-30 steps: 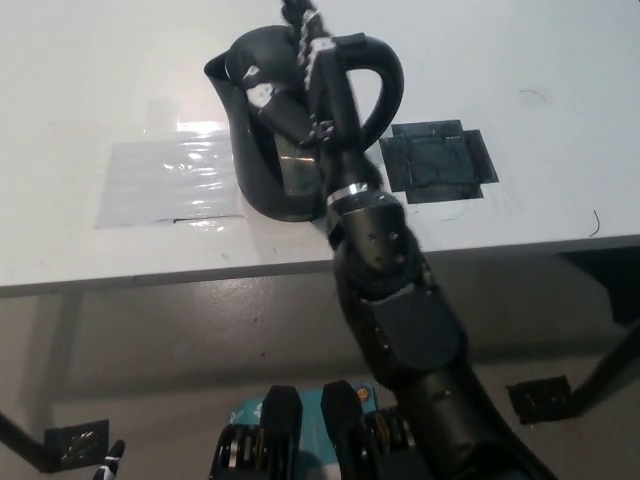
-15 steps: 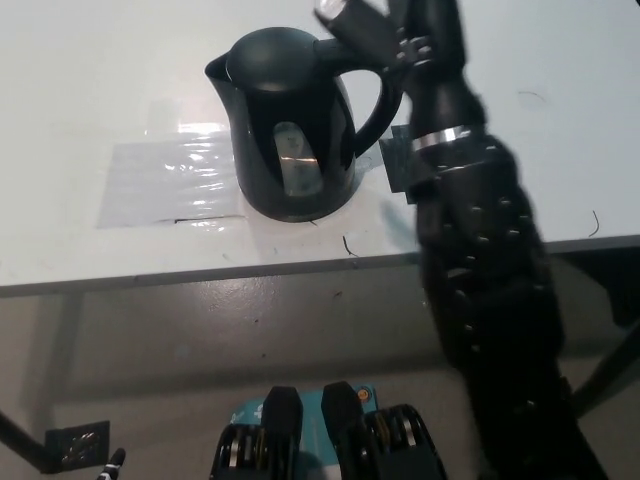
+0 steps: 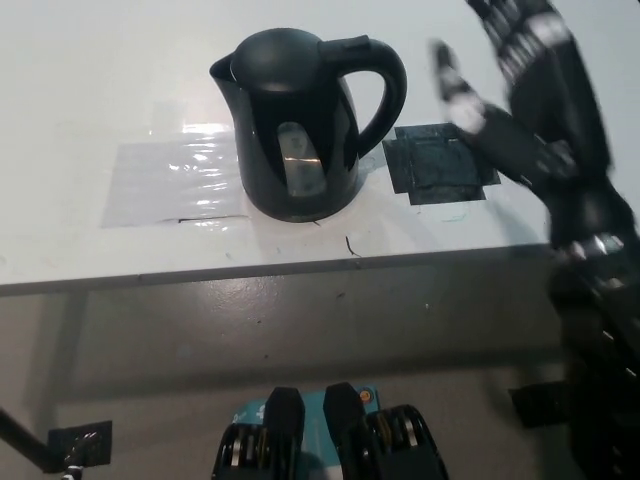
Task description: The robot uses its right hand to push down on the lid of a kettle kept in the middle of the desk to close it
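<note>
Right hand (image 3: 530,90) hangs blurred, fingers (image 3: 452,82) spread and empty; the kettle (image 3: 300,120), lid (image 3: 275,55) down, stands well apart.

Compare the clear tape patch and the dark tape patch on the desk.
The clear tape patch is glossy, see-through and wide, lying left of the kettle, which stands partly on it. The dark tape patch is matte black, smaller and squarer, lying right of the kettle and apart from it. Both lie flat on the white desk.
</note>
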Robot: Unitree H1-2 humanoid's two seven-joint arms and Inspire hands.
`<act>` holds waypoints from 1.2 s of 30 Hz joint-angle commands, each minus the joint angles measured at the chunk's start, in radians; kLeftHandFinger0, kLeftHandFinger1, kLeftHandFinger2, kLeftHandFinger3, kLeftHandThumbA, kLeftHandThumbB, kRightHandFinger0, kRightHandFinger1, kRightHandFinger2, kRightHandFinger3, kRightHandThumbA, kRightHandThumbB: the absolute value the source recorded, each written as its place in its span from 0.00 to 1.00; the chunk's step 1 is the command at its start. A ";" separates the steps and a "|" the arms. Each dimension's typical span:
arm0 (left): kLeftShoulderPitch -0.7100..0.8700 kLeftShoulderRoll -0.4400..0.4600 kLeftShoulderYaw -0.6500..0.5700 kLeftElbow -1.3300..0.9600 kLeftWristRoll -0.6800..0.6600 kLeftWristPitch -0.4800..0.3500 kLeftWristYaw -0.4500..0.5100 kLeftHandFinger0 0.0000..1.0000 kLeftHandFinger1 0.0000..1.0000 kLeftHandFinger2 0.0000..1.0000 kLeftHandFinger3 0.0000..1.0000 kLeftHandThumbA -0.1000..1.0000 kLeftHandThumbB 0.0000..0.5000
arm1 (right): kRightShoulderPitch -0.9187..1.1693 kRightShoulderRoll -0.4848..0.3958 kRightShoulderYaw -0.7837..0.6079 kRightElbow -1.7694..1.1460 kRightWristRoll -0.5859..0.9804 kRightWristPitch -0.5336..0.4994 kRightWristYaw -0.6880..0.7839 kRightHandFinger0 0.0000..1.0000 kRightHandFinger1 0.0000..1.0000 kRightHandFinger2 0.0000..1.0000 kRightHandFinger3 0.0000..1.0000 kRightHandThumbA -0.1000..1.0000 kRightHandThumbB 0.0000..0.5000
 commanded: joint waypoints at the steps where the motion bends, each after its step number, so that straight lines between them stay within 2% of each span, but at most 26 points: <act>1: 0.013 0.041 0.027 -0.010 -0.007 0.018 -0.046 1.00 1.00 1.00 1.00 1.00 0.20 | 0.042 -0.024 -0.055 -0.064 0.128 0.055 0.043 1.00 1.00 1.00 1.00 0.52 0.18; 5: 0.027 0.038 0.051 -0.006 -0.004 0.018 -0.058 1.00 1.00 1.00 1.00 1.00 0.22 | 0.111 -0.040 -0.106 -0.083 0.151 0.068 0.029 1.00 1.00 1.00 1.00 0.52 0.21; 6: 0.026 0.038 0.051 -0.006 0.004 0.018 -0.061 1.00 1.00 1.00 1.00 1.00 0.22 | 0.142 -0.050 -0.123 -0.082 0.162 0.056 0.036 1.00 1.00 1.00 1.00 0.52 0.15; 10: 0.024 0.041 0.042 -0.010 0.015 0.018 -0.050 1.00 1.00 1.00 1.00 1.00 0.21 | 0.206 -0.064 -0.136 -0.080 0.138 0.041 0.031 1.00 1.00 1.00 1.00 0.56 0.13; 12: 0.001 0.048 0.063 -0.009 0.020 0.018 -0.054 1.00 1.00 1.00 1.00 1.00 0.21 | 0.214 -0.070 -0.139 -0.035 0.129 0.000 0.035 1.00 1.00 1.00 1.00 0.56 0.07; 16: 0.018 0.055 0.100 -0.011 0.028 0.018 -0.074 1.00 1.00 1.00 1.00 1.00 0.22 | 0.295 -0.082 -0.133 0.022 0.124 -0.058 0.053 1.00 1.00 1.00 1.00 0.54 0.07; 21: 0.011 0.053 0.100 -0.013 0.027 0.018 -0.055 1.00 1.00 1.00 1.00 1.00 0.23 | 0.401 -0.114 -0.130 0.083 0.100 -0.141 0.079 1.00 1.00 1.00 1.00 0.53 0.00; 23: 0.025 0.054 0.099 -0.020 0.021 0.018 -0.051 1.00 1.00 1.00 1.00 1.00 0.22 | 0.441 -0.115 -0.133 0.089 0.112 -0.155 0.085 1.00 1.00 1.00 1.00 0.51 0.00; 24: 0.030 0.051 0.102 -0.018 0.022 0.018 -0.054 1.00 1.00 1.00 1.00 1.00 0.22 | 0.464 -0.116 -0.129 0.097 0.104 -0.171 0.084 1.00 1.00 1.00 1.00 0.46 0.00; 25: 0.039 0.047 0.108 -0.018 0.021 0.018 -0.056 1.00 1.00 1.00 1.00 1.00 0.22 | 0.520 -0.114 -0.127 0.128 0.091 -0.213 0.086 1.00 1.00 1.00 1.00 0.48 0.00; 28: 0.074 0.037 0.113 -0.027 0.024 0.018 -0.051 1.00 1.00 1.00 1.00 1.00 0.22 | 0.586 -0.121 -0.116 0.156 0.077 -0.254 0.096 1.00 1.00 1.00 1.00 0.48 0.00; 31: 0.081 0.035 0.109 -0.029 0.025 0.018 -0.048 1.00 1.00 1.00 1.00 1.00 0.21 | 0.627 -0.115 -0.118 0.234 0.084 -0.306 0.103 1.00 1.00 1.00 1.00 0.44 0.00; 36: 0.105 0.044 0.098 -0.029 0.040 0.018 -0.041 1.00 1.00 1.00 1.00 1.00 0.21 | 0.703 -0.109 -0.123 0.365 0.071 -0.416 0.106 1.00 1.00 1.00 1.00 0.42 0.00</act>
